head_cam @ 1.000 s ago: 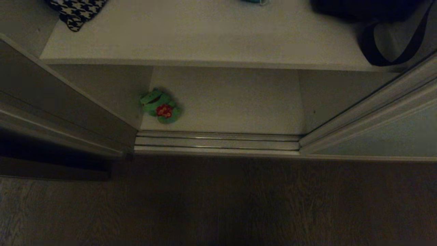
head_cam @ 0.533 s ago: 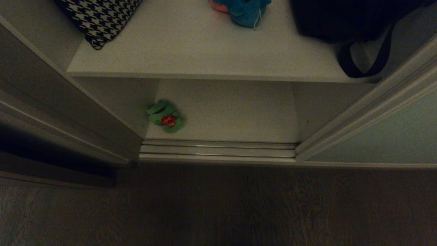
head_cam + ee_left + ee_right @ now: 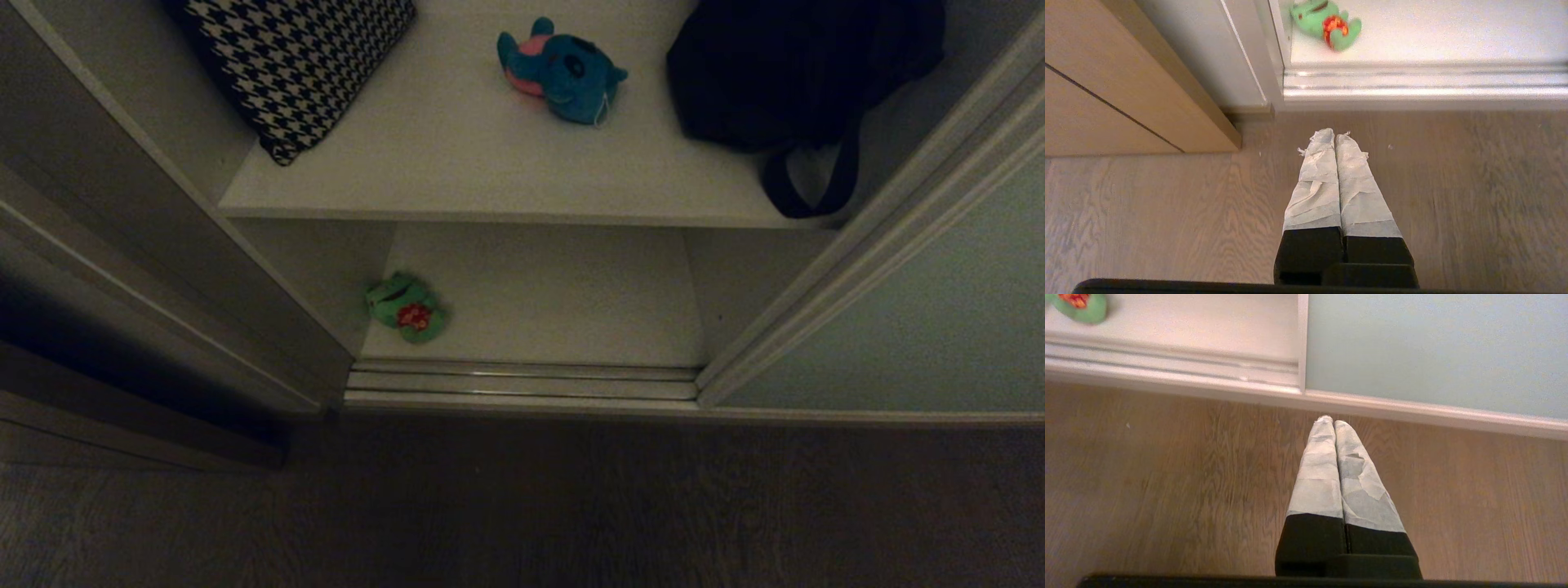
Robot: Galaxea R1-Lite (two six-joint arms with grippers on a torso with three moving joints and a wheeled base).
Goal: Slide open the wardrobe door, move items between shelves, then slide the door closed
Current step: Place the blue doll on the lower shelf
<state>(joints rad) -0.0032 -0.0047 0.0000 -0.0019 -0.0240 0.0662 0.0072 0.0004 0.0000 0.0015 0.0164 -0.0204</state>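
Nothing in the wardrobe has shifted — only the camera has tilted up, bringing the upper shelf point(image 3: 457, 163) into fuller view. Sliding wardrobe door point(image 3: 922, 327) stands open at right. Blue plush toy point(image 3: 563, 72) lies on that shelf, green plush toy point(image 3: 406, 308) on the lower shelf point(image 3: 555, 302). Left hand point(image 3: 1334, 138) and right hand point(image 3: 1333, 422) — both pressed together, empty — hang over the floor point(image 3: 1453, 183).

Upper shelf point(image 3: 457, 163) open between cushion point(image 3: 302, 57) and bag point(image 3: 784, 65)

My fingers point(image 3: 1336, 163) are wearing wrinkled white tape over black plastic; wood-grain floor point(image 3: 1167, 212) is lying matt below; fuzzy green plush toy point(image 3: 406, 308) is resting on smooth white shelf point(image 3: 555, 302).
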